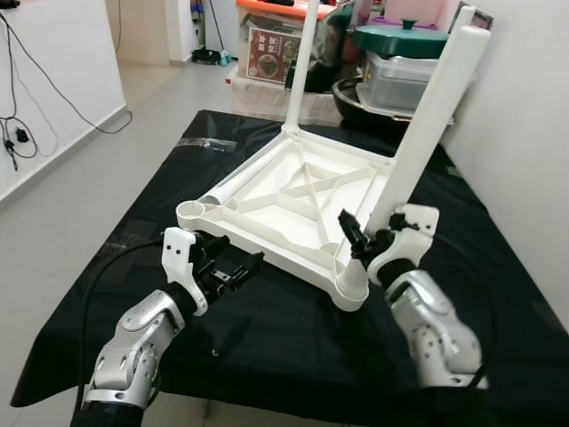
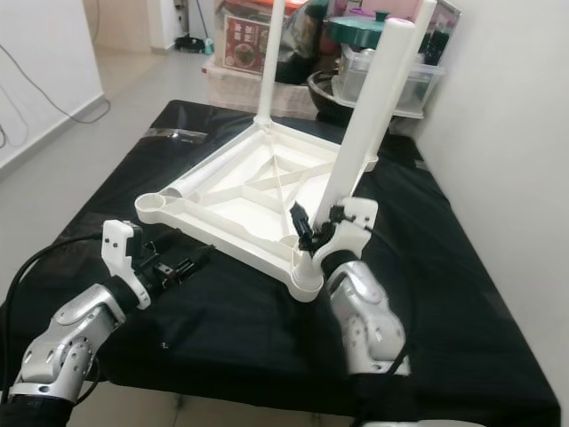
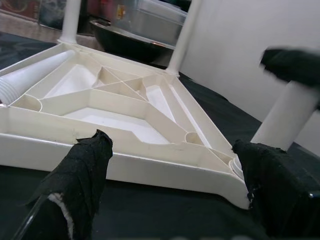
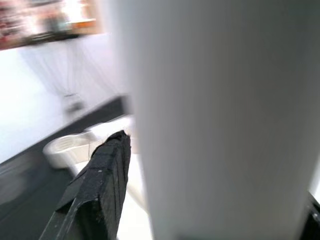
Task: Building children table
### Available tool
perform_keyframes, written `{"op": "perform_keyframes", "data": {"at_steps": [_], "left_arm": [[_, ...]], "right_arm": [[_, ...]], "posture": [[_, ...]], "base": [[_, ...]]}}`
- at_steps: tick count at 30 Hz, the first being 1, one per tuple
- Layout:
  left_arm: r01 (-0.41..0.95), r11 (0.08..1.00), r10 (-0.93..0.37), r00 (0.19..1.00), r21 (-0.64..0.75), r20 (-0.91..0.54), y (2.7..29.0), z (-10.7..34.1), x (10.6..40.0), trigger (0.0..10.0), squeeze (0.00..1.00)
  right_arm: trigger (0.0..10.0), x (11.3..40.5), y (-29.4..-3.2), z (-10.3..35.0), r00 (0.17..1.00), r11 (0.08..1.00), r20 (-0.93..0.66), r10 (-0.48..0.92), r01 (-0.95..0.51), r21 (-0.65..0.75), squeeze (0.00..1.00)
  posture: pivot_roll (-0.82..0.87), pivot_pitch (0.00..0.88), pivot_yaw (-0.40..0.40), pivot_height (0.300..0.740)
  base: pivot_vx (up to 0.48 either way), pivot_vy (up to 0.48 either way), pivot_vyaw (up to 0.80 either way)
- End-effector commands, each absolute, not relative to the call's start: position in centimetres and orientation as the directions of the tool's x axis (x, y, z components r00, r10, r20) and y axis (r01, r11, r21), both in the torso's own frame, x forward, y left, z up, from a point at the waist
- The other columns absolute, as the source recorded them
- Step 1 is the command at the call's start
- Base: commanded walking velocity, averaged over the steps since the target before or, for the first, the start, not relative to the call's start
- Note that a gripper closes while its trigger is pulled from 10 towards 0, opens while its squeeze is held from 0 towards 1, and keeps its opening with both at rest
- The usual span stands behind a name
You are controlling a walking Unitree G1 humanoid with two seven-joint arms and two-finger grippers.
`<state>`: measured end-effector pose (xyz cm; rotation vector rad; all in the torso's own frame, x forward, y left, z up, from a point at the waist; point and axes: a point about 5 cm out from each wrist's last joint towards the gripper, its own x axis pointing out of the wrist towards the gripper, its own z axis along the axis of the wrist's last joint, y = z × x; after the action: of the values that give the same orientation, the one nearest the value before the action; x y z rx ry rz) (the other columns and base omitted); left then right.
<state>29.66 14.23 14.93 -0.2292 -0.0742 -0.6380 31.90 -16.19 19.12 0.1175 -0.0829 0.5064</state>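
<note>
A white plastic children's table top point(image 1: 298, 209) lies upside down on a black-covered table point(image 1: 267, 338), ribbed underside up. The right gripper point(image 1: 366, 238) has its fingers clamped around the base of a white leg point(image 1: 427, 124) standing tilted in the near corner socket. The left gripper point(image 1: 233, 269), fingers apart and empty, hovers just short of the top's near edge, pointing at it. Past its fingertips a loose leg point(image 1: 233, 185) lies inside the frame beside an empty socket point(image 1: 191, 213). Farther off another leg point(image 1: 300, 67) stands upright at the far corner, with storage boxes point(image 1: 404, 76) beyond.

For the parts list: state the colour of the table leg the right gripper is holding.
White, like the upturned tabletop. The table leg in the right gripper shows best in the left eye view.
</note>
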Motion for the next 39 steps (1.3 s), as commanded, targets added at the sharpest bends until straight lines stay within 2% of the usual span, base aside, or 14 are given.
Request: {"op": "perform_keyframes", "data": {"at_steps": [1,7,9,11,13,16,19,24,25,29,30,33,34,39], "left_arm": [[0.6,0.776,-0.585,0.8,-0.194,0.135,14.0,14.7,29.7,10.0,0.0],[0.599,0.777,-0.585,0.801,-0.193,0.13,14.1,14.7,29.9,10.0,0.0],[0.587,0.786,-0.571,0.81,-0.195,0.135,14.1,14.7,29.9,10.0,0.0],[0.582,0.789,-0.566,0.813,-0.197,0.137,14.2,14.7,29.9,10.0,0.0],[0.578,0.794,-0.562,0.816,-0.188,0.134,14.2,14.7,29.8,10.0,0.0],[0.578,0.794,-0.562,0.816,-0.189,0.133,14.3,14.7,29.8,10.0,0.0],[0.595,0.78,-0.58,0.804,-0.194,0.13,14.3,14.8,29.7,10.0,0.0],[0.591,0.781,-0.575,0.807,-0.201,0.134,14.3,14.8,29.7,10.0,0.0],[0.589,0.784,-0.574,0.808,-0.196,0.133,14.3,14.8,29.7,10.0,0.0],[0.588,0.785,-0.574,0.808,-0.193,0.132,14.4,14.8,29.7,10.0,0.0],[0.593,0.78,-0.579,0.805,-0.199,0.131,14.4,14.8,29.7,10.0,0.0],[0.601,0.775,-0.587,0.799,-0.194,0.127,14.3,14.8,29.7,10.0,0.0],[0.599,0.777,-0.586,0.8,-0.193,0.127,14.4,14.8,29.7,10.0,0.0],[0.593,0.781,-0.579,0.805,-0.194,0.132,14.3,14.8,29.8,10.0,0.0]], "right_arm": [[10.0,31.5,-14.6,19.2,0.789,0.785,0.117,0.604,-0.614,0.083,0.0],[9.5,31.0,-13.6,18.1,0.649,0.649,0.013,0.761,-0.76,-0.024,0.0],[0.0,33.0,-13.6,16.3,0.796,0.791,-0.056,0.603,-0.605,-0.089,0.0],[0.0,33.7,-13.8,15.6,0.854,0.848,-0.083,0.514,-0.52,-0.098,0.0],[0.0,35.3,-16.3,15.2,0.986,0.987,-0.086,0.145,-0.15,-0.053,0.0],[0.0,35.5,-17.7,15.0,0.995,1.0,-0.096,-0.013,0.013,-0.01,0.0],[0.0,33.7,-22.4,12.7,0.866,0.877,-0.232,-0.443,0.473,0.089,0.0],[0.0,30.7,-22.5,10.1,0.773,0.806,-0.359,-0.523,0.586,0.087,0.0],[10.0,30.4,-21.4,9.9,0.81,0.842,-0.382,-0.445,0.524,0.132,0.0],[10.0,30.7,-19.0,10.8,0.906,0.908,-0.329,-0.266,0.351,0.231,0.0],[10.0,30.8,-18.1,11.9,0.949,0.931,-0.247,-0.196,0.259,0.257,1.0],[10.0,31.2,-17.2,14.4,0.988,0.954,-0.113,-0.108,0.135,0.266,1.0],[10.0,31.6,-17.0,15.7,0.997,0.962,-0.06,-0.047,0.061,0.267,0.0],[10.0,32.3,-16.0,19.9,0.973,0.933,0.098,0.211,-0.23,0.277,0.0]], "posture": [[0.05,0.0,-0.127,0.74],[0.06,0.0,-0.138,0.74],[0.07,0.0,-0.145,0.74],[0.07,0.0,-0.145,0.74],[0.07,0.0,-0.138,0.74],[0.07,0.0,-0.137,0.74],[0.06,0.0,-0.128,0.74],[0.06,0.0,-0.123,0.74],[0.04,0.0,-0.112,0.74],[0.04,0.0,-0.108,0.74],[0.04,0.0,-0.109,0.74],[0.04,0.0,-0.107,0.74],[0.04,0.0,-0.107,0.74],[0.03,0.0,-0.111,0.74]], "base": [[0.0,0.0,0.0],[0.0,0.0,0.0],[0.0,0.0,0.0],[0.0,0.0,0.0],[0.0,0.0,0.0],[0.0,0.0,0.0],[0.0,0.0,0.0],[0.0,0.0,0.0],[0.0,0.0,0.0],[0.0,0.0,0.0],[0.0,0.0,0.0],[0.0,0.0,0.0],[0.0,0.0,0.0],[0.0,0.0,0.0]]}}
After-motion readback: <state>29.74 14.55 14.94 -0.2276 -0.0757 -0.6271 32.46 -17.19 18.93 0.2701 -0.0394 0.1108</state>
